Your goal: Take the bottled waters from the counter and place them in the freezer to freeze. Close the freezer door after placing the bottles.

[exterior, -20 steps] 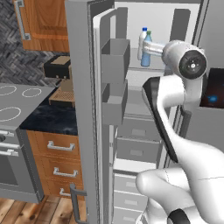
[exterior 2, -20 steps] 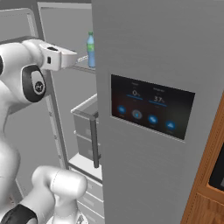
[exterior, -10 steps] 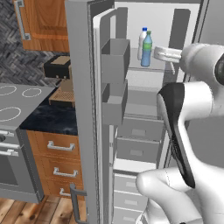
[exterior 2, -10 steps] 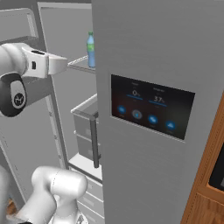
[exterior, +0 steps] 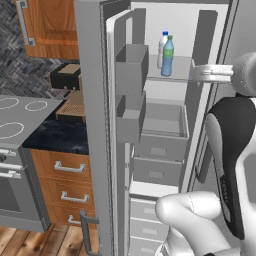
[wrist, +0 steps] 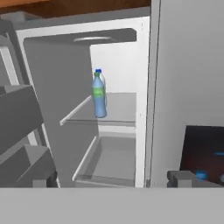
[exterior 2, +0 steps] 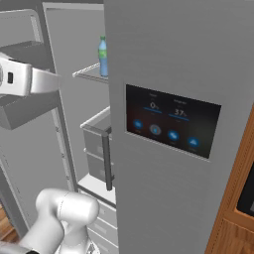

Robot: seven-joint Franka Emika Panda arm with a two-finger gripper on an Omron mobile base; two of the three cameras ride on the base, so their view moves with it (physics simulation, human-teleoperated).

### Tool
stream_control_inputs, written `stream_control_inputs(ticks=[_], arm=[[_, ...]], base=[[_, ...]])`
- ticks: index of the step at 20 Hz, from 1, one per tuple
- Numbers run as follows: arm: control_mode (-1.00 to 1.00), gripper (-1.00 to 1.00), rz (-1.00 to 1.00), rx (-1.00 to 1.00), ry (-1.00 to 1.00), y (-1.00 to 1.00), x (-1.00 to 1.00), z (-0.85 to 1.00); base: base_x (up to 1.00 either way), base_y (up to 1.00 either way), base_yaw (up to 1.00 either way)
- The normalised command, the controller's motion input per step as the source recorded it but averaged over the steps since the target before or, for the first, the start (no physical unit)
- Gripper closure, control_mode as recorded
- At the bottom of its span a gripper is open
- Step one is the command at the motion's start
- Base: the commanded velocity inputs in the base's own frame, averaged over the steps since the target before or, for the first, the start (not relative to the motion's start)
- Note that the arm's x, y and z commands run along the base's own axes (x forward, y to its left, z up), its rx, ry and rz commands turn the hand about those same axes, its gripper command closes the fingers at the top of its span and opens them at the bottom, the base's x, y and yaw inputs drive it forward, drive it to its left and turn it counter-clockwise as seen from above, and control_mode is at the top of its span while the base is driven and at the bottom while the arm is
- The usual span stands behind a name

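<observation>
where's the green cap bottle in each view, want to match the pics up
Left base view: the green-capped bottle is upper centre-right, on the top freezer shelf, in front of the white bottle.
Right base view: upper left, at the grey door's edge.
Hand view: left of centre, hiding most of the white bottle.
Shared landmark: that top freezer shelf.

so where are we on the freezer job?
Done: both bottles, green-capped and white, stand on the freezer's top shelf. In hand: nothing; the gripper is open outside the shelf. Left: shutting the freezer door, which stands wide open.
</observation>
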Motion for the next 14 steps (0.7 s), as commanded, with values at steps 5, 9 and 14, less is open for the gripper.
stream_control_inputs(ticks=[5, 9, 14], arm=[[-1.0, -1.0, 0.0, -0.06, 0.33, -0.03, -0.49, -0.13], [-1.0, -1.0, 0.02, 0.09, 0.12, -0.1, -0.12, -0.46], [-1.0, -1.0, 0.0, 0.0, 0.19, 0.0, 0.0, -0.63]], base=[[0.0, 0.0, 0.0], [0.0, 0.0, 0.0], [0.0, 0.0, 0.0]])
